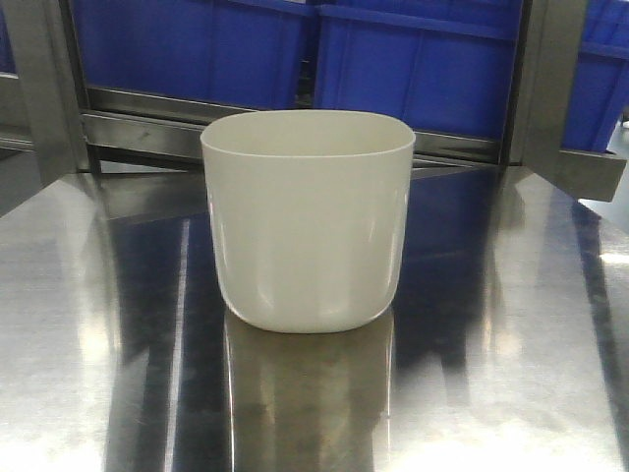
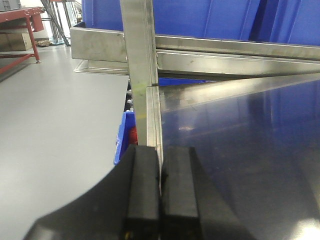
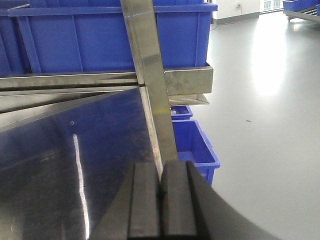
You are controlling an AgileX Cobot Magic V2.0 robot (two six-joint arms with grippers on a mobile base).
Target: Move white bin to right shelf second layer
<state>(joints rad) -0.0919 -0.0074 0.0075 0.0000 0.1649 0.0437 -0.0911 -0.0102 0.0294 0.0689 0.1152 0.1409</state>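
Upright white bin (image 1: 305,221) on desk (image 1: 511,344); left end effector (image 2: 161,200) and right end effector (image 3: 161,200), closed, seemingly empty, should flank it evenly.

You're not getting any readable text, labels, brands or numbers in these views. The white bin (image 1: 307,221) is showing plain sides, and the blue crates (image 3: 100,40) sitting ahead of your right gripper (image 3: 160,172) are showing nothing but bare plastic.
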